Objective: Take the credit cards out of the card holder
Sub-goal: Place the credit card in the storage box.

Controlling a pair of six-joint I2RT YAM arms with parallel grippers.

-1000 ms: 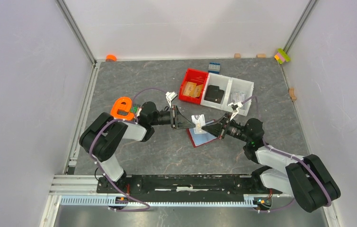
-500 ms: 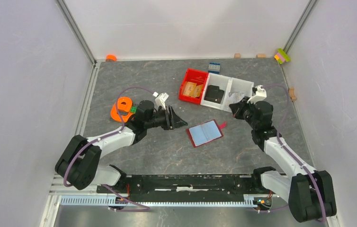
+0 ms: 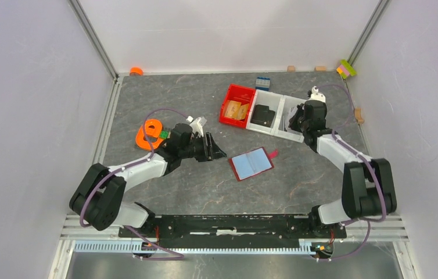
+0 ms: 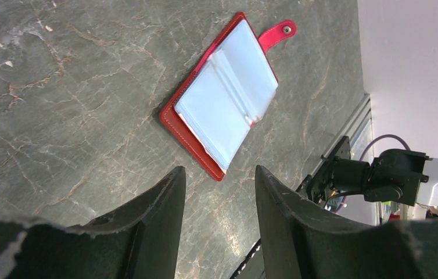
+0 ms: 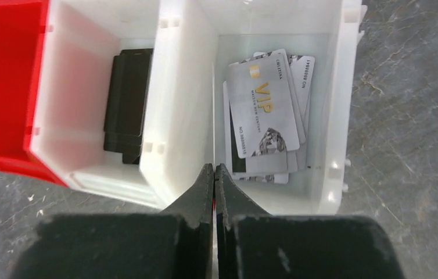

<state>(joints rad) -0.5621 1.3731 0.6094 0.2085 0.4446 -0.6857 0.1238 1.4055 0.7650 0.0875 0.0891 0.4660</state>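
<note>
Lying open and flat on the desk [image 3: 193, 186], the card holder [image 4: 219, 107] is seen with its pale sleeves facing up and its snap tab on the side away from the left claw [image 4: 219, 174]. That claw is parted and empty, just short of the holder's near edge, not touching. Farther back, the right claw [image 5: 214, 170] is pinched shut on a card, above the white bin [image 5: 185, 87] divider wall. The other credit cards [image 5: 266, 113] are stacked in the bin's right compartment, a grey VIP card on top; a black block [image 5: 126, 110] sits in the next compartment.
</note>
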